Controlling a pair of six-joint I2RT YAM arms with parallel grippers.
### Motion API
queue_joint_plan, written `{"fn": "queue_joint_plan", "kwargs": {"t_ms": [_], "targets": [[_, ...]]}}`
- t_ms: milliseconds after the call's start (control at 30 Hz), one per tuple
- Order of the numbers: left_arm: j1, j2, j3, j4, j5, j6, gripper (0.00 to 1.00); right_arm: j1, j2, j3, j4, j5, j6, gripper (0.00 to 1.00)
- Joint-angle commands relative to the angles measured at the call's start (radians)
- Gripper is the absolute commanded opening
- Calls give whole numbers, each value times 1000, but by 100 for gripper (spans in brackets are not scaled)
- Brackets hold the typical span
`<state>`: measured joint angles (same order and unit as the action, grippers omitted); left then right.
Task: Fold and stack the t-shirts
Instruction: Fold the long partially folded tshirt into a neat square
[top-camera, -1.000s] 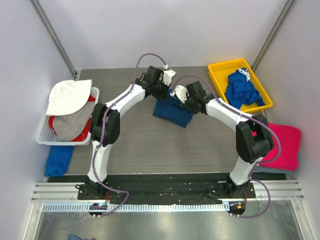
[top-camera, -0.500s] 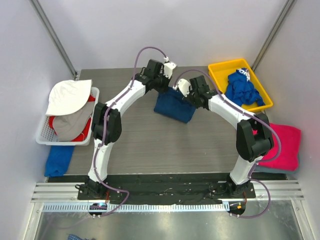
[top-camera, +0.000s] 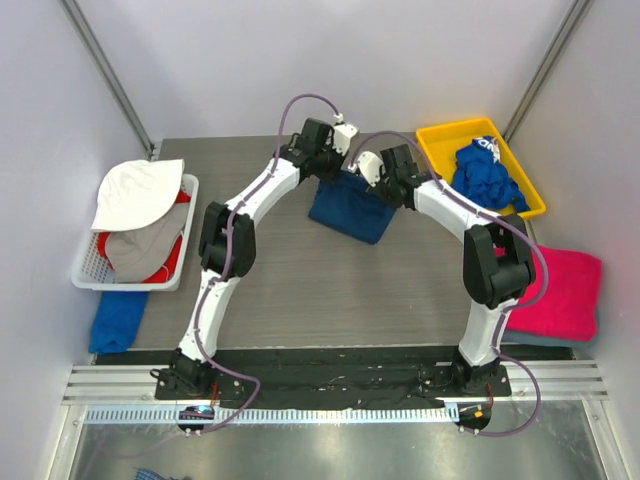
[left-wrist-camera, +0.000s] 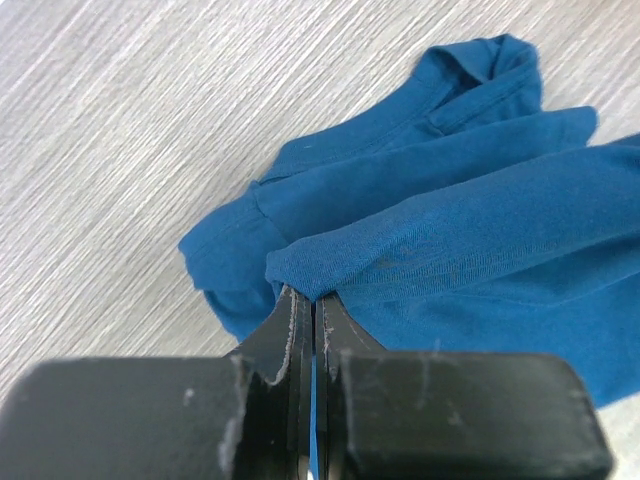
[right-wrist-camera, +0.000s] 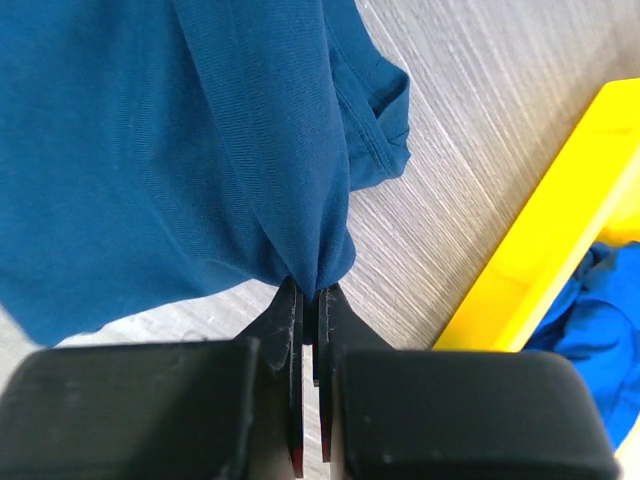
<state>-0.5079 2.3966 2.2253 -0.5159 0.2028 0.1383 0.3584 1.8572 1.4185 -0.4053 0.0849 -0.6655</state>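
Note:
A navy t-shirt (top-camera: 350, 210) hangs bunched at the back middle of the table, pinched on its top edge by both grippers. My left gripper (top-camera: 336, 172) is shut on a fold of the navy t-shirt (left-wrist-camera: 430, 230), with cloth squeezed between the jaws at the left gripper (left-wrist-camera: 313, 297). My right gripper (top-camera: 374, 184) is shut on another fold of the navy t-shirt (right-wrist-camera: 180, 150), seen close at the right gripper (right-wrist-camera: 312, 292). A royal-blue t-shirt (top-camera: 485, 180) with white lettering lies crumpled in the yellow bin (top-camera: 438, 135). The magenta-pink t-shirt (top-camera: 565, 290) lies folded at the table's right edge.
A white basket (top-camera: 85, 268) at the left holds white, grey and red cloth. A blue cloth (top-camera: 118, 318) lies just in front of it. The yellow bin's wall (right-wrist-camera: 540, 250) is close to the right gripper. Grey walls stand round the table.
Both grippers have moved toward the back of the table, about as far apart as before, carrying the navy t-shirt with them; it still hangs bunched between them.

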Motion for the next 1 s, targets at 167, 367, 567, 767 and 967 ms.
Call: {"fn": "queue_joint_plan", "kwargs": {"t_ms": [167, 367, 567, 767, 967], "targets": [[17, 68, 120, 39, -39, 18, 5, -42, 92, 92, 37, -4, -17, 1], [17, 82, 119, 63, -57, 12, 3, -45, 126, 131, 48, -2, -13, 1], [20, 81, 112, 76, -91, 20, 3, -47, 169, 180, 51, 9, -13, 1], [23, 87, 120, 77, -109, 27, 24, -45, 211, 218, 60, 38, -16, 5], [23, 84, 119, 89, -141, 23, 38, -47, 232, 246, 83, 62, -11, 20]]}}
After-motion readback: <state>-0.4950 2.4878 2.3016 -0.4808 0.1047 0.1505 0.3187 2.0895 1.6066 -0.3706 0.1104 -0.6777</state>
